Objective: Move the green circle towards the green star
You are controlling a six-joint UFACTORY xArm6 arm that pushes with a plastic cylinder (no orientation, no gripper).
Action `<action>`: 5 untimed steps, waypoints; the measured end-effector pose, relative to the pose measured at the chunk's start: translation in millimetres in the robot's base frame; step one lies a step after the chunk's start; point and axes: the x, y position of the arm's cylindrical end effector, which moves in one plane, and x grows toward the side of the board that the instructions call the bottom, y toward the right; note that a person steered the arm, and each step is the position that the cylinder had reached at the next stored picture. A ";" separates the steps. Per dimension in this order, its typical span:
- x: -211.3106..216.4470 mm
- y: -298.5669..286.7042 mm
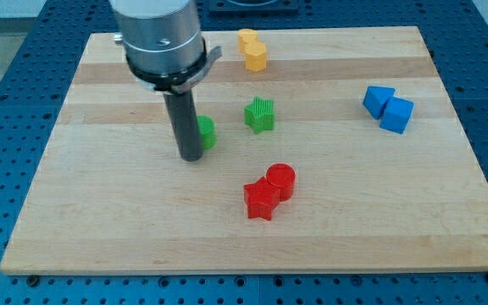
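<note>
A: Is any brand, label or writing legible?

B: None can be read, neither on the blocks nor on the bench (100, 220).

A: Nearest the bench's bottom edge?

B: A red star (260, 200) and a red cylinder (280, 181), touching, the cylinder on the side toward the top-right corner. Both sit slightly right of the bench's middle.

A: Next in depth?

B: My tip (191, 157), the lower end of the dark rod (184, 123), rests on the bench left of centre. The tool has no jaws to spread or press together; it is a plain rod pinching nothing. The green circle (205, 131) lies against the rod's right side and is partly hidden by it. The green star (260, 114) stands near the circle, toward the right edge, with a bare strip of bench between them.

A: What stands in the way?

B: Nothing lies in that strip.

A: Farther off?

B: Two blue blocks (388, 108), touching, sit near the right edge. Two yellow blocks (252, 49), stacked close together, lie by the top edge. The metal housing (161, 38) above the rod covers part of the top-left area.
</note>
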 end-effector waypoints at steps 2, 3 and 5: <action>-8.3 3.9; 11.7 8.1; 96.3 8.9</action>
